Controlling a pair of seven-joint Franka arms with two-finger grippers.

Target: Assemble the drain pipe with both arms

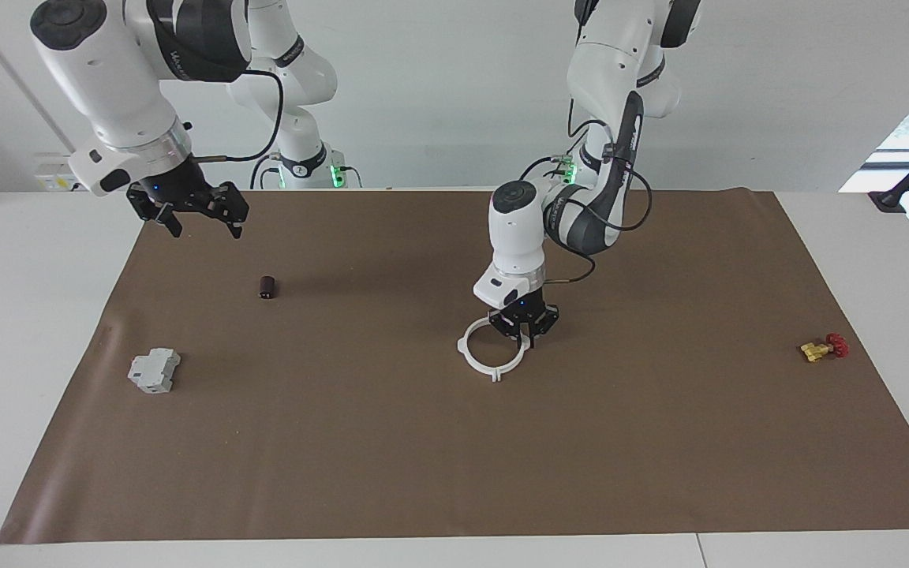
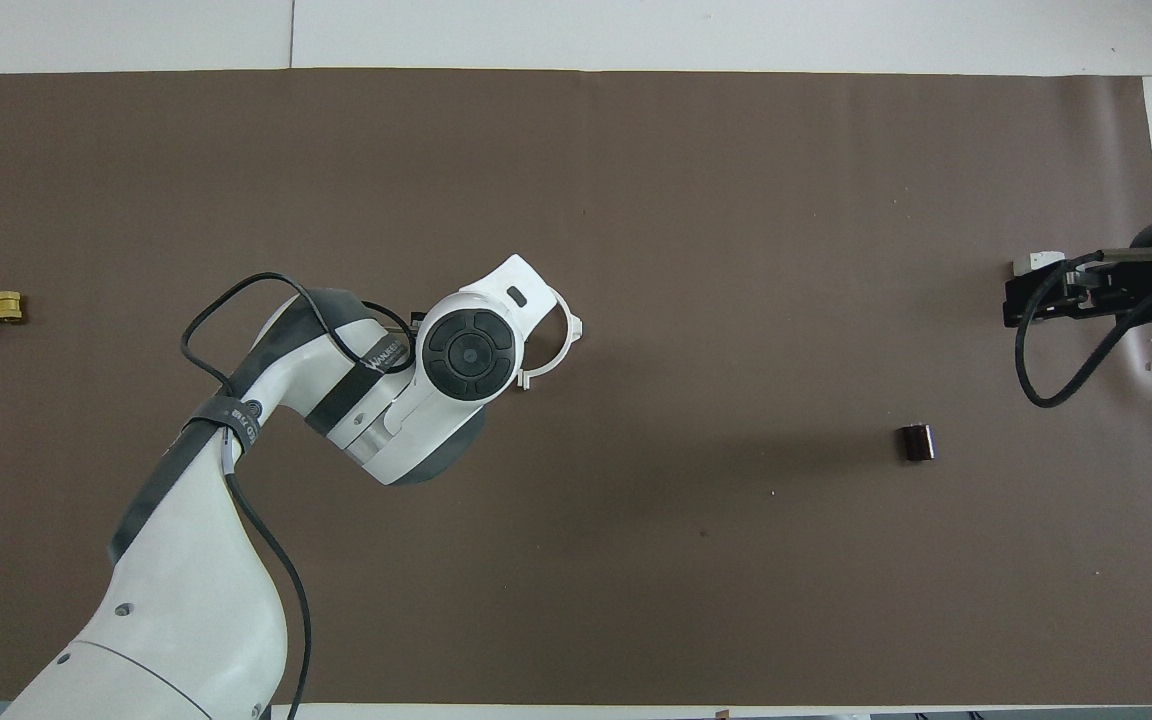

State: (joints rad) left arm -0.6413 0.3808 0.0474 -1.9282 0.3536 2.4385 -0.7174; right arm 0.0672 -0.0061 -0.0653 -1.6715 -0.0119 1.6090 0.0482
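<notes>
The drain pipe (image 1: 470, 360) is a closed white ring with small tabs, low at the middle of the brown mat. My left gripper (image 1: 524, 337) points straight down at the part of its rim toward the left arm's end, fingertips shut on that rim. From overhead the left wrist hides the gripper, and only an arc of the drain pipe (image 2: 573, 325) shows past it. My right gripper (image 1: 202, 222) hangs open and empty in the air over the mat's edge at the right arm's end, and the overhead view shows this right gripper (image 2: 1026, 298) above the grey block.
A small dark cylinder (image 1: 267, 287) lies on the mat at the right arm's end. A grey boxy block (image 1: 154, 371) lies farther from the robots than it. A red and yellow valve (image 1: 824, 348) lies at the left arm's end. The brown mat (image 1: 454, 473) covers the table.
</notes>
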